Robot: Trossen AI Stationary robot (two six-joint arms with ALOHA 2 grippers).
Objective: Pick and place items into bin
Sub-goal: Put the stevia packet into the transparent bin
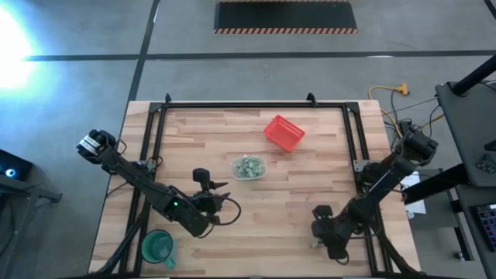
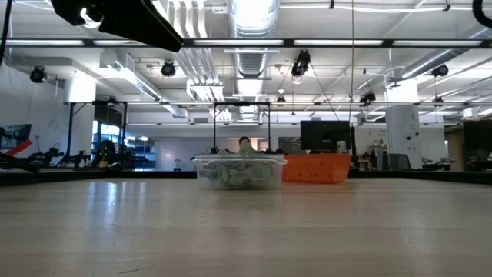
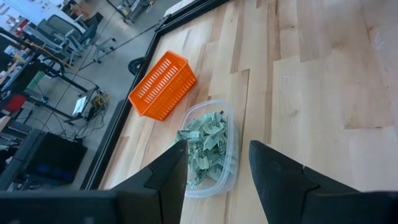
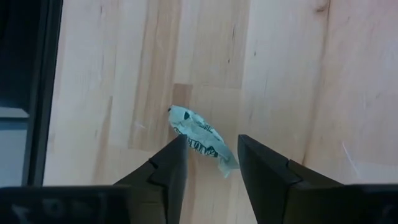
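Light, crinkly wrapped piece (image 4: 202, 140) under your right gripper (image 4: 211, 163).
Its jaws stand apart, empty; pinch its puffed middle gently, since film slips. Left gripper (image 3: 217, 169) waits open.

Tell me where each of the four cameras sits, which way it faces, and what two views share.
High: overhead, straight down on the table; both arms show.
Low: table height, level across to the bin and red basket; an arm overhead.
Left wrist: over the left gripper, open, facing bin and basket.
Right wrist: over the right gripper, down at one wrapped piece.
Shared: high, low and left wrist all see bin and basket.
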